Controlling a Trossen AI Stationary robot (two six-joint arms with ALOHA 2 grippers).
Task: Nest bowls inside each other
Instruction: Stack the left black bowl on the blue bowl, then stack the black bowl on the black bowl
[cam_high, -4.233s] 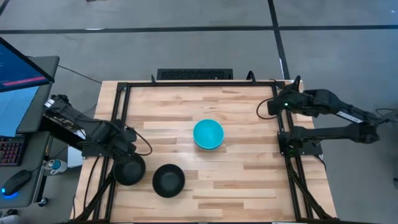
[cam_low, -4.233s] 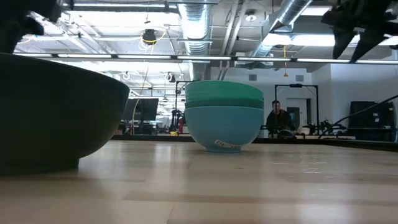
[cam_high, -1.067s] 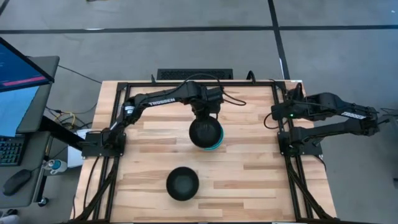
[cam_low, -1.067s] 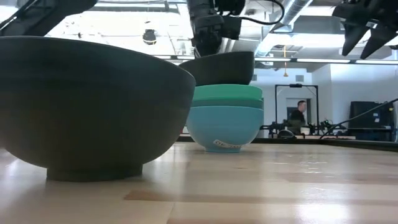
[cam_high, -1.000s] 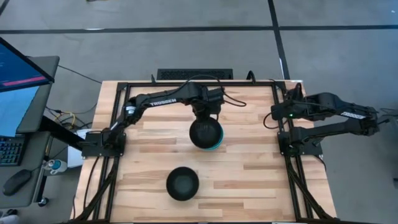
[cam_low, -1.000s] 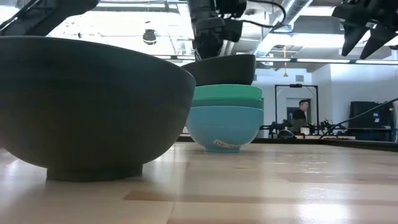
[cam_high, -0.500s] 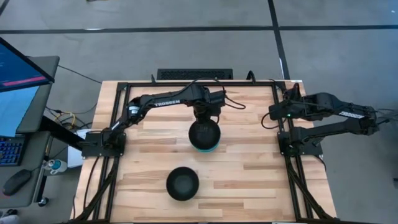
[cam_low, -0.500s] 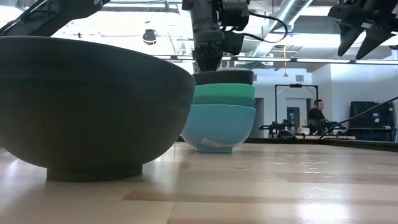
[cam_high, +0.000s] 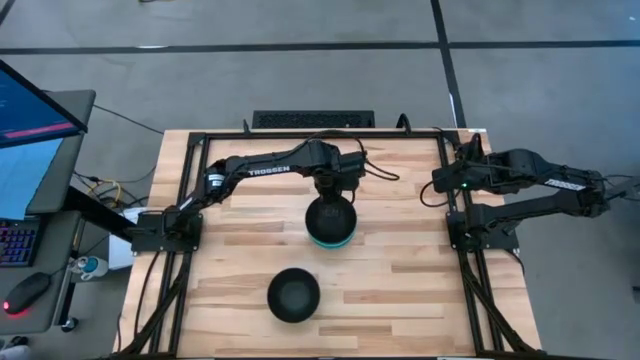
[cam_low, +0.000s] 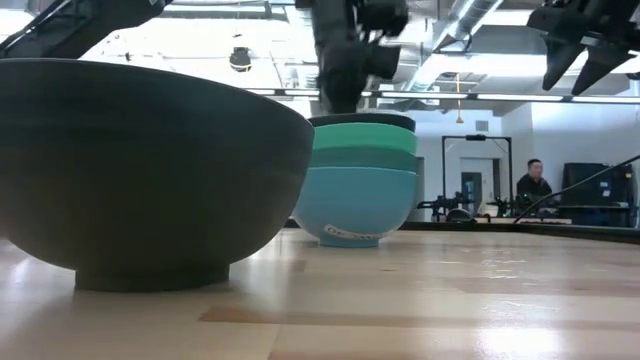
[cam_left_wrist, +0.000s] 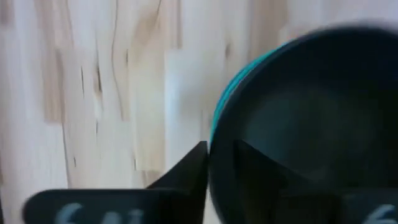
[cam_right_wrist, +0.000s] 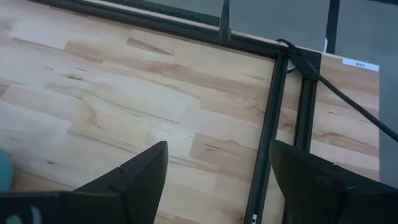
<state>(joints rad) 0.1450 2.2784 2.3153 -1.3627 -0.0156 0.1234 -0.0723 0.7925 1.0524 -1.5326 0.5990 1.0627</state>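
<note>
Three teal and light blue bowls (cam_low: 360, 190) stand nested at the table's middle, the lowest resting on its foot. A black bowl (cam_high: 330, 220) sits in the top one, with only its rim (cam_low: 362, 121) showing above the stack. My left gripper (cam_high: 333, 197) stands over this bowl's far rim and is shut on it. A second black bowl (cam_high: 293, 295) rests on its foot near the table's near edge and fills the low view's left (cam_low: 140, 170). My right gripper (cam_high: 437, 180) is open and waits above the table's right side. My left gripper (cam_left_wrist: 221, 168) holds the black bowl by its far rim (cam_left_wrist: 214, 140), one finger inside the bowl and one finger (cam_left_wrist: 196, 171) outside. The fingers come from above, pointing down. The bowl sits upright, nested in the teal stack (cam_left_wrist: 233, 84).
Black frame rails run along the table's left (cam_high: 190, 190) and right (cam_high: 455, 190) sides and its far edge. Bare wood lies right of the stack (cam_high: 400, 260). A person (cam_low: 530, 185) sits in the room beyond the table. A monitor (cam_high: 30, 110) stands left of the table.
My left gripper has moved across to the teal stack with the black bowl. The bowl hung tilted just above the stack a second ago; now it is sunk into the top teal bowl. The stack has shifted slightly on the table.
</note>
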